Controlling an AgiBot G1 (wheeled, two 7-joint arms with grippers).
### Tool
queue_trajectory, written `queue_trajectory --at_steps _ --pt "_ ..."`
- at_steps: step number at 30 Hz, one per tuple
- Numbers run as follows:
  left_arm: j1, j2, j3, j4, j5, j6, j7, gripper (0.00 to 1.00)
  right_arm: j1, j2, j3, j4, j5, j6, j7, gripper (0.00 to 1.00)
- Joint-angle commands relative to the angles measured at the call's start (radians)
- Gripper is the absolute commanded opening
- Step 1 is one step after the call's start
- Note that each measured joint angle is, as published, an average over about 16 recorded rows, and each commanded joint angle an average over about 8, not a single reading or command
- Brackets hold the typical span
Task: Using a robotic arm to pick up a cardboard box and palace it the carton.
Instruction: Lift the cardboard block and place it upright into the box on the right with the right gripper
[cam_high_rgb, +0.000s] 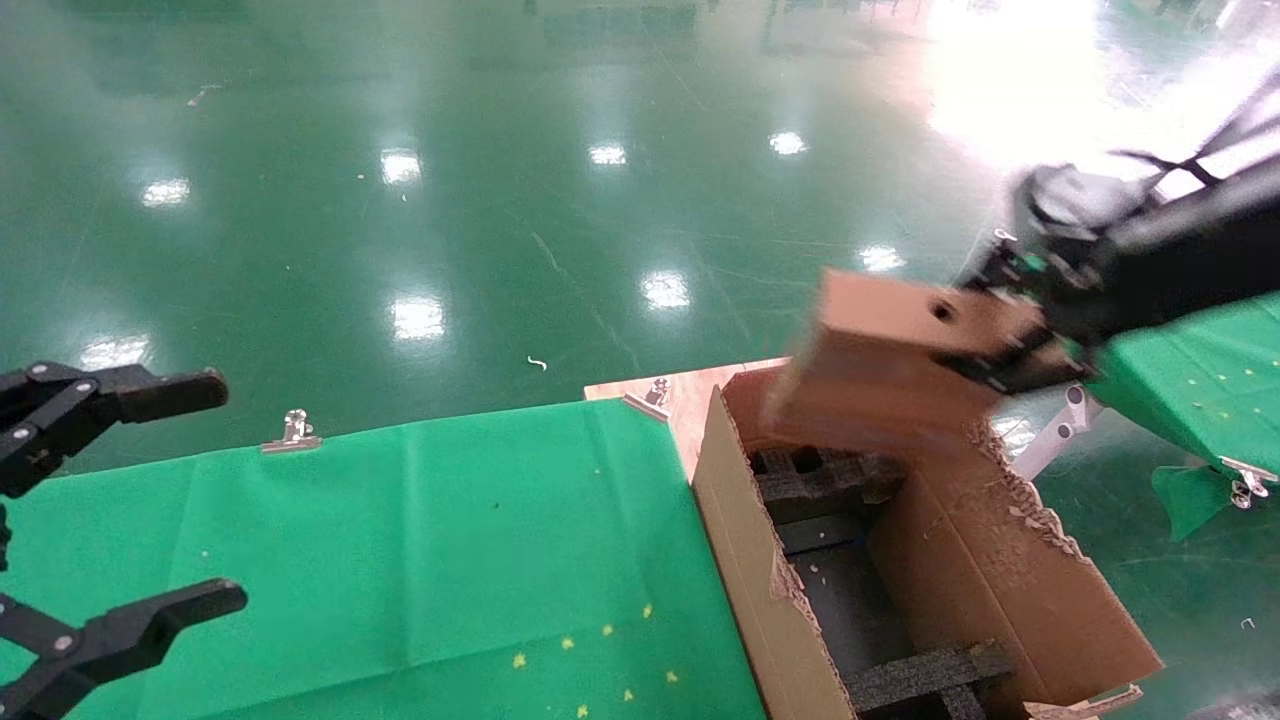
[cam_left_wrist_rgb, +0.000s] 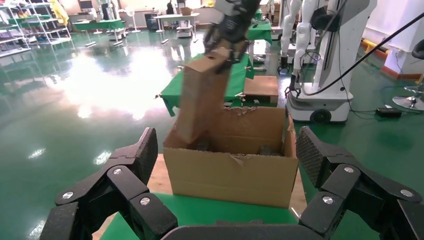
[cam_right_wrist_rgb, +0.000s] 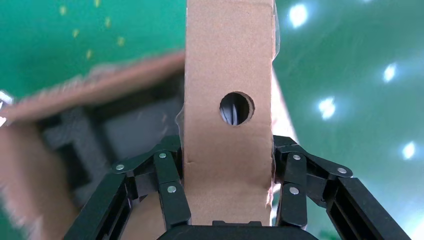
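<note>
My right gripper (cam_high_rgb: 1010, 345) is shut on the small cardboard box (cam_high_rgb: 890, 370), gripping its narrow end near the round hole. The box hangs tilted, its lower end dipping into the far end of the big carton (cam_high_rgb: 740, 560). In the right wrist view the box (cam_right_wrist_rgb: 227, 115) sits clamped between the fingers (cam_right_wrist_rgb: 167, 185) with the carton's black foam inserts (cam_right_wrist_rgb: 75, 135) below. In the left wrist view the box (cam_left_wrist_rgb: 200, 97) leans into the carton (cam_left_wrist_rgb: 230, 175). My left gripper (cam_high_rgb: 150, 500) is open and empty at the left over the green table.
A green cloth (cam_high_rgb: 400, 560) covers the table left of the carton, held by metal clips (cam_high_rgb: 292, 432). Black foam inserts (cam_high_rgb: 820, 475) line the carton's inside. A second green-covered table (cam_high_rgb: 1200, 380) stands at the right. Shiny green floor lies beyond.
</note>
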Motion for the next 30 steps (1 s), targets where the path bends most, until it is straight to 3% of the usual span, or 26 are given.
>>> queue_trajectory --at_steps 1,9,19,25,30 --pt "0.0 0.0 0.0 0.0 0.0 0.0 0.0 1.0 0.021 0.051 -0.048 0.023 0.001 0.0 0.018 0.0" --pt "0.0 0.0 0.0 0.0 0.0 0.0 0.0 1.0 0.053 0.157 -0.16 0.12 0.007 0.011 0.102 0.0" --pt "0.0 0.0 0.0 0.0 0.0 0.0 0.0 1.0 0.034 0.164 -0.178 0.137 0.019 0.057 0.161 0.0" --pt "0.0 0.0 0.0 0.0 0.0 0.0 0.0 1.0 -0.05 0.208 -0.208 0.247 0.034 0.204 0.426 0.0" --pt "0.0 0.0 0.0 0.0 0.0 0.0 0.0 1.0 -0.104 0.277 -0.243 0.41 -0.038 0.333 0.701 0.0"
